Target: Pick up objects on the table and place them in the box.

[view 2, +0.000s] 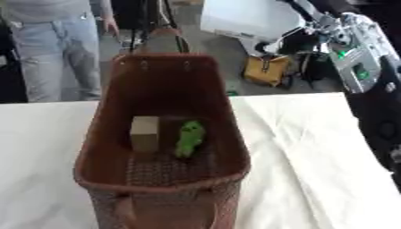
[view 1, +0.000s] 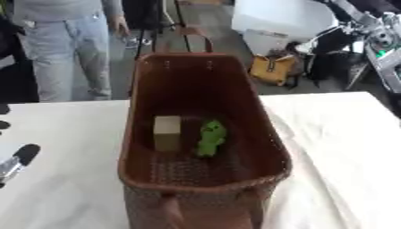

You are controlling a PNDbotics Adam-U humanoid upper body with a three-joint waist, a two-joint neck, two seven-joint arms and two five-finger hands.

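1. Box: brown woven basket (view 1: 266,134) with handles, mid-table (view 1: 337,147), white cloth under it.
2. Contents: tan block (view 1: 166,132) and green soft toy (view 1: 211,137), side by side on the basket floor.
3. Handling, judged: block stiff and light, take by opposite faces; toy squashy, pinch round its middle.
4. Left hand (view 1: 17,161): partly seen at the left edge; fingers cannot be told.
5. Right hand: in view at the upper right.
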